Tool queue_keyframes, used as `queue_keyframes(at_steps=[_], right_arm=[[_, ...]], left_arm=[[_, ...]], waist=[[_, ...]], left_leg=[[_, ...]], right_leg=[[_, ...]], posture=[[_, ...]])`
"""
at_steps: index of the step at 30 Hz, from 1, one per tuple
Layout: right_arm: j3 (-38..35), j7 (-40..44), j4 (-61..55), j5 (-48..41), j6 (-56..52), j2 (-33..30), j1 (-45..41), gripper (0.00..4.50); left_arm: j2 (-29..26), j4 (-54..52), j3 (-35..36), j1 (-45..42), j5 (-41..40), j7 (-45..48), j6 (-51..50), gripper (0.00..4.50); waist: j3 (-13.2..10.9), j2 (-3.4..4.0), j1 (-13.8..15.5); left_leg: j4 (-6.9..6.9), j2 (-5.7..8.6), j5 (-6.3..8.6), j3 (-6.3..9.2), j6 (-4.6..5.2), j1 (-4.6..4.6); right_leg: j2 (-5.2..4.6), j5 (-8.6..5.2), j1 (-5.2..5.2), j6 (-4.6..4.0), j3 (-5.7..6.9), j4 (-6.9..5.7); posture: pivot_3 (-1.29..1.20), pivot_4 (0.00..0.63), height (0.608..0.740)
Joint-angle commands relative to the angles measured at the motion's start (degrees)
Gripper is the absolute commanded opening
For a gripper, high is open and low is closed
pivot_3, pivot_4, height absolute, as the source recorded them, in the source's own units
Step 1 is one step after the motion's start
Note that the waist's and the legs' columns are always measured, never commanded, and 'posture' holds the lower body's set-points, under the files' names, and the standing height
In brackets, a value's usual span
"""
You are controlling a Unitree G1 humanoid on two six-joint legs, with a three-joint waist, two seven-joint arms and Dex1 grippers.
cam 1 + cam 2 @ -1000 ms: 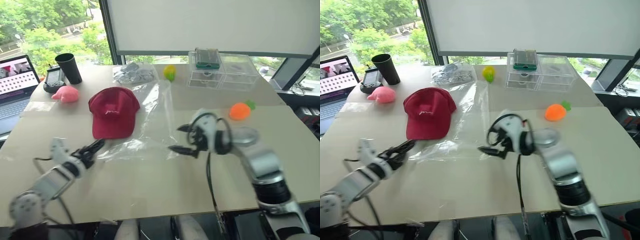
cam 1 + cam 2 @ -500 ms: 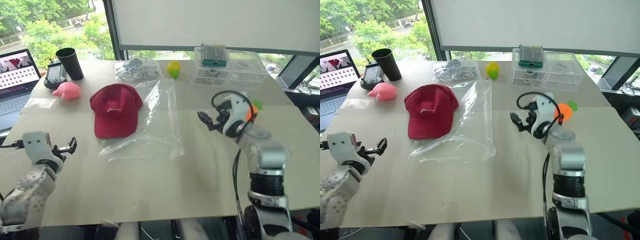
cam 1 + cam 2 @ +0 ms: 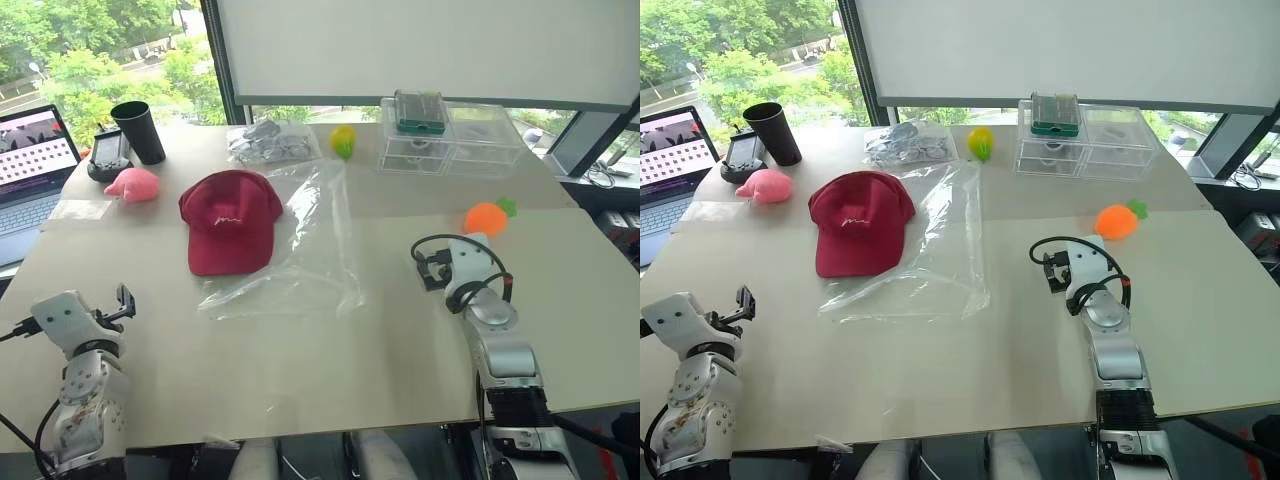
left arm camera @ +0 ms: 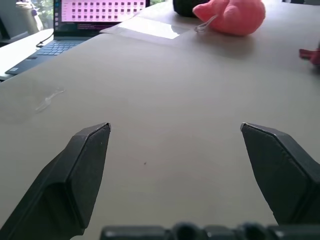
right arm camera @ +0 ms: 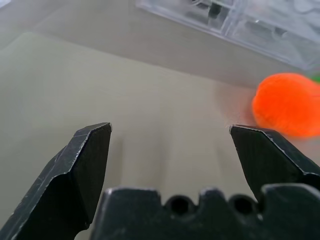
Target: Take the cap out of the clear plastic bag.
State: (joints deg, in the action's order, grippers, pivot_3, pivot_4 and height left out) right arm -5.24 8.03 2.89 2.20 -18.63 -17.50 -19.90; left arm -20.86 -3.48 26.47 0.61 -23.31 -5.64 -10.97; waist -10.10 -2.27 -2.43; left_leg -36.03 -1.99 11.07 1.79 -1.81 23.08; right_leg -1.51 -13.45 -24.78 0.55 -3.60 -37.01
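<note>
The cap [image 3: 230, 222] lies on the table [image 3: 300, 360], crown up, outside the clear plastic bag [image 3: 305, 250], its right edge touching or just overlapping the bag's left side; which one cannot be made out. The bag lies flat and crinkled to the cap's right, reaching from the far middle toward the near middle.

Left gripper [image 4: 175, 150] sits at the near left edge, well apart from both items, its fingers spread wide with nothing between them. Right gripper [image 5: 170, 145] sits right of the bag, also spread wide and empty, bare table under it.

Surrounding items: a pink toy [image 3: 133, 185] far left of the cap; a black cup [image 3: 137, 133] and a small dark device [image 3: 106, 157] beyond it; a laptop [image 3: 35, 170], cut off by the left frame edge. A smaller clear bag of grey pieces [image 3: 268, 142] and a yellow-green toy [image 3: 343, 141] lie at the far edge. Clear plastic drawers [image 3: 448, 135] stand far right, a green box [image 3: 417, 112] on top. An orange carrot toy [image 3: 486, 217] lies beyond the right gripper.

Nothing lies between the left gripper and the cap.
</note>
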Motion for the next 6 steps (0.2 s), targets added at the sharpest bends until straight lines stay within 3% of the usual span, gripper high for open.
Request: queue_keyframes(at_steps=[1, 6], right_arm=[[-1.0, -0.8, -1.0, 0.1, 1.7, -0.4, 0.0, 4.48], [-0.6, -0.8, -0.5, 0.1, 2.3, -0.4, 0.4, 4.48]], left_arm=[[-0.8, 0.1, 1.8, -0.8, 1.2, 1.6, 2.0, 4.50], [-0.2, 0.5, 2.0, -1.2, 1.8, 2.5, 2.2, 4.50]], waist=[[0.0, 0.00, -0.1], [0.0, -0.01, -0.1]], left_leg=[[0.00, -0.01, 0.00, -0.05, 0.00, -0.02], [0.02, -0.05, 0.01, -0.19, 0.01, -0.05]], right_leg=[[0.01, 0.00, 0.00, 0.01, -0.05, 0.00], [0.04, 0.03, -0.01, 0.05, -0.21, -0.01]], posture=[[0.00, 0.150, 0.740], [0.00, 0.150, 0.740]])
